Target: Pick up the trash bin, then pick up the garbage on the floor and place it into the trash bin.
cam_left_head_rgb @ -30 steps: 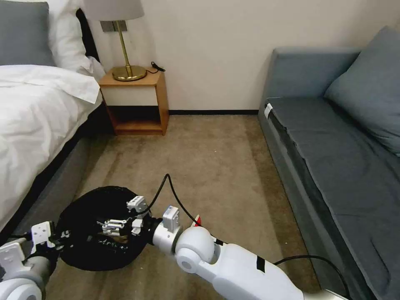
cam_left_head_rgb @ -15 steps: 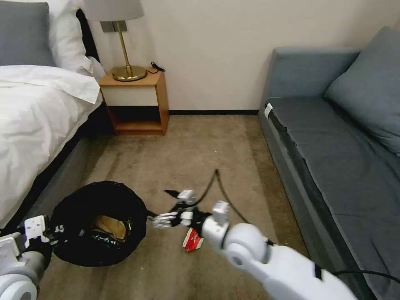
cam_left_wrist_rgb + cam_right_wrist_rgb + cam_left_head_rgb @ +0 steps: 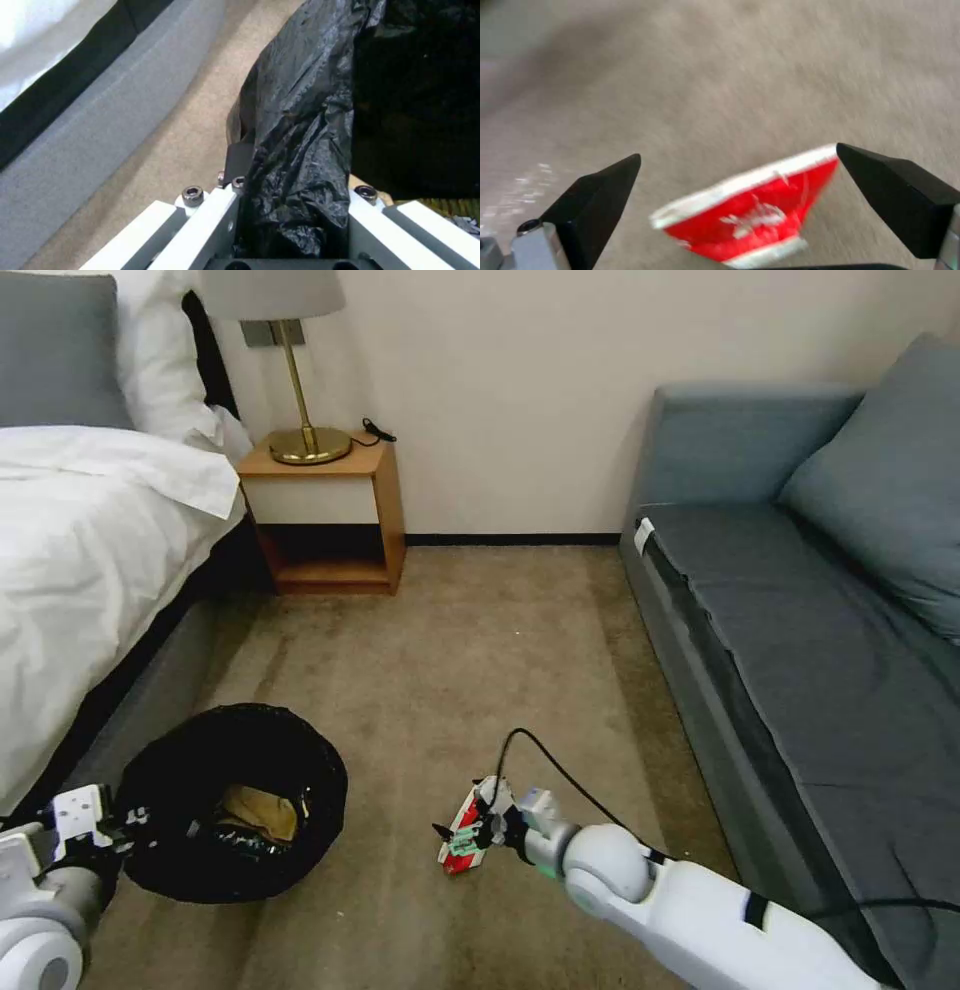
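The trash bin (image 3: 300, 770), lined with a crinkly black bag (image 3: 300, 112), sits at the lower left by the bed. My left gripper (image 3: 112, 830) is shut on the bin's near rim, and in the left wrist view its fingers (image 3: 227, 210) pinch the bag. A gold-brown wrapper (image 3: 255, 813) lies inside the bin. On the carpet to the right of the bin lies a red-white packet (image 3: 456, 862). My right gripper (image 3: 466, 832) hangs low over it, open. In the right wrist view the packet (image 3: 750, 213) lies between the two black fingertips (image 3: 600, 195) without touching them.
A bed (image 3: 70, 570) with white covers runs along the left. A wooden nightstand (image 3: 330, 505) with a brass lamp (image 3: 300, 420) stands at the back wall. A grey sofa (image 3: 800, 620) lines the right side. Carpet (image 3: 480, 640) lies open between them.
My right gripper left the trash bin, swung right and came down over the red-white packet on the floor. The left gripper kept its hold on the bin's rim.
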